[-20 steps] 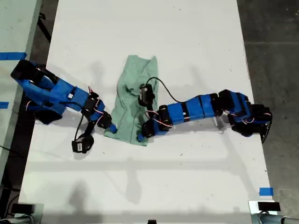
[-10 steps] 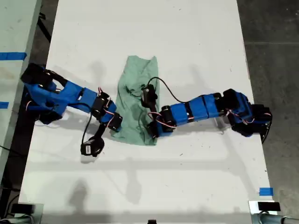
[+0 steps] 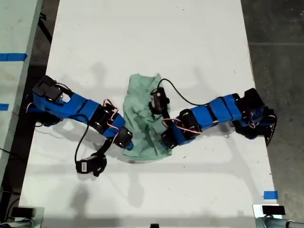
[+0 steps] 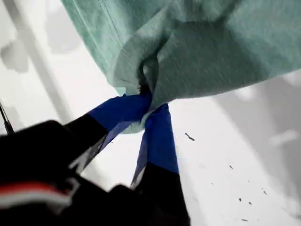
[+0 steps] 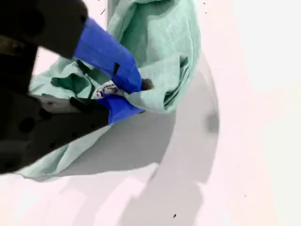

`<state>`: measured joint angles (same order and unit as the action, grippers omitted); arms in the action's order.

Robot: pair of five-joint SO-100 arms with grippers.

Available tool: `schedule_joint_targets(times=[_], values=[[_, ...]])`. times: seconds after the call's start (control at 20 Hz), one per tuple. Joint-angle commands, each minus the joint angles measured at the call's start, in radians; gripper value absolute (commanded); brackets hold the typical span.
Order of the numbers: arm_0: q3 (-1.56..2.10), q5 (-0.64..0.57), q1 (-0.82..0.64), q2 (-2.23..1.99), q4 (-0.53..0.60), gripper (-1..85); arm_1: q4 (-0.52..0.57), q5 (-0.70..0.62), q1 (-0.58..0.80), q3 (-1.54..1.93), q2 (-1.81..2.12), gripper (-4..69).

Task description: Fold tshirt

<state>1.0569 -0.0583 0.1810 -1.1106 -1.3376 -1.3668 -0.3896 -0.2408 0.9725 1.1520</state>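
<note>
Both pinched shut on the crumpled tshirt (image 3: 142, 118): my first gripper (image 4: 149, 104), my second gripper (image 5: 128, 96), white table (image 3: 142, 42) around.

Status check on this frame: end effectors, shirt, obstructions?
My first end effector shut on the tshirt. My second end effector also shut on the tshirt. Cloth bunched, lifted at both grips. Nothing else on the white table.

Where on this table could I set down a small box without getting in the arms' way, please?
The widest bare stretch of the table is above the tshirt in the exterior view; another runs along the bottom edge, below both arms. The middle band is crowded: my first gripper and my second gripper both pinch the cloth there, with cables alongside.
</note>
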Motion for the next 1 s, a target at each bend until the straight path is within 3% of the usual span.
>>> schedule_joint_targets(times=[0.0, 0.35, 0.7, 0.75, 0.8, 0.95], values=[[-0.023, -0.009, -0.104, -0.169, -0.043, 0.0, -0.008, -0.094, 0.118, 0.017, 0.141, -1.3], [0.028, -0.233, -0.499, -0.293, -0.123, 0.0, 0.044, -0.337, 0.482, 0.051, 0.175, -1.3], [0.035, -0.347, -0.663, -0.273, -0.08, 1.9, 0.127, -0.405, 0.627, 0.107, 0.166, -1.1], [0.037, -0.383, -0.721, -0.29, -0.08, 22.1, 0.135, -0.408, 0.684, 0.117, 0.184, 9.1], [0.038, -0.416, -0.802, -0.318, -0.081, 33.1, 0.137, -0.408, 0.761, 0.118, 0.207, 24.4], [0.137, -0.466, -1.081, -0.48, -0.025, 34.3, 0.149, -0.411, 1.032, 0.186, 0.35, 35.6]])
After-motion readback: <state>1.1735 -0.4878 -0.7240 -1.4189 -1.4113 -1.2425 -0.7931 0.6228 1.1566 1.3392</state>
